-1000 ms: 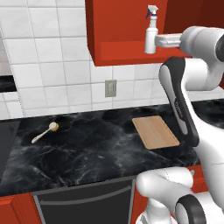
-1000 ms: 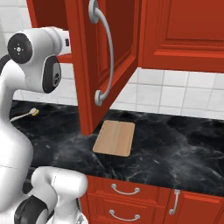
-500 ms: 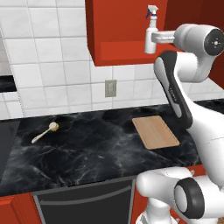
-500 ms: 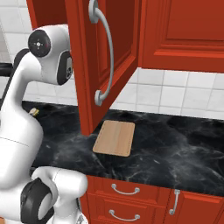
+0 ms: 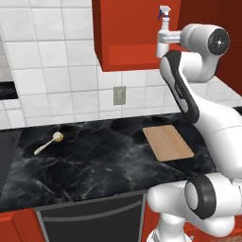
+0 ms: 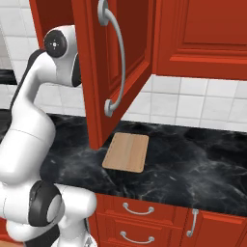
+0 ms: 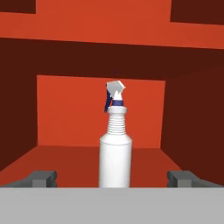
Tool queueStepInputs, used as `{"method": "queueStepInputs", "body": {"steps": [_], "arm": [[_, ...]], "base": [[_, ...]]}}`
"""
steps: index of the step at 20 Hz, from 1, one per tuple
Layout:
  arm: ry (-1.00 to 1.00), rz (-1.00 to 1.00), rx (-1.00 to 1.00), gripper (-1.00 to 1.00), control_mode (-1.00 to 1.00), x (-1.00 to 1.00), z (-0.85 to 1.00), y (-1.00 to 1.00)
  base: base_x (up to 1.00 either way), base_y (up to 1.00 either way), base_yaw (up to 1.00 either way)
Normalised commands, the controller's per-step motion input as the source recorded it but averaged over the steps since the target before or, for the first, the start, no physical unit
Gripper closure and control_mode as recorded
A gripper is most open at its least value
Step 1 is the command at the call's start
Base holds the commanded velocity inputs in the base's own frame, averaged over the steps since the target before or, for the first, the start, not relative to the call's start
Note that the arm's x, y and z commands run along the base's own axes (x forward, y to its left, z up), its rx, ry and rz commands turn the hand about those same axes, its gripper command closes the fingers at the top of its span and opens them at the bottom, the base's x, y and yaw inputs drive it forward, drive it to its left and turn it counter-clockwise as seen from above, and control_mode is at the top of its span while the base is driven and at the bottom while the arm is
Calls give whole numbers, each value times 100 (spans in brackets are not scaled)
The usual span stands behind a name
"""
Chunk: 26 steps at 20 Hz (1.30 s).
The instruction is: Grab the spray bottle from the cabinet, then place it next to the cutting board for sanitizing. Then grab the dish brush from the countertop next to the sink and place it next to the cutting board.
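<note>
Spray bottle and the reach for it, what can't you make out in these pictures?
- Spray bottle: base cut off at the hand view's bottom.
- Gripper: in the right base view, hidden behind the open cabinet door.
- Dish brush: bristles too small in the left base view.

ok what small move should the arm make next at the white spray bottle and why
Probably ease the open gripper straight forward. In the hand view the white spray bottle stands upright on the shelf of the red wall cabinet, centred between the two dark fingertips, and is not yet gripped.
</note>
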Motion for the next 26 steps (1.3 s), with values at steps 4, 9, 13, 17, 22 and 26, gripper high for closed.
{"method": "queueStepInputs", "body": {"steps": [4, 9, 13, 17, 22, 26], "arm": [[0, 0, -1, -100, -100, 37, 0, 0], [0, 0, 0, -100, -100, 34, 0, 0], [0, 0, 0, -100, -100, 37, 0, 0], [0, 0, 0, -100, -100, 30, 0, -10], [0, 0, 0, -100, -100, 40, 0, -4], [0, 0, 0, -100, -100, 22, 0, 0]], "base": [[0, 0, 0], [0, 0, 0], [0, 0, 0], [0, 0, 0], [0, 0, 0], [0, 0, 0]]}}
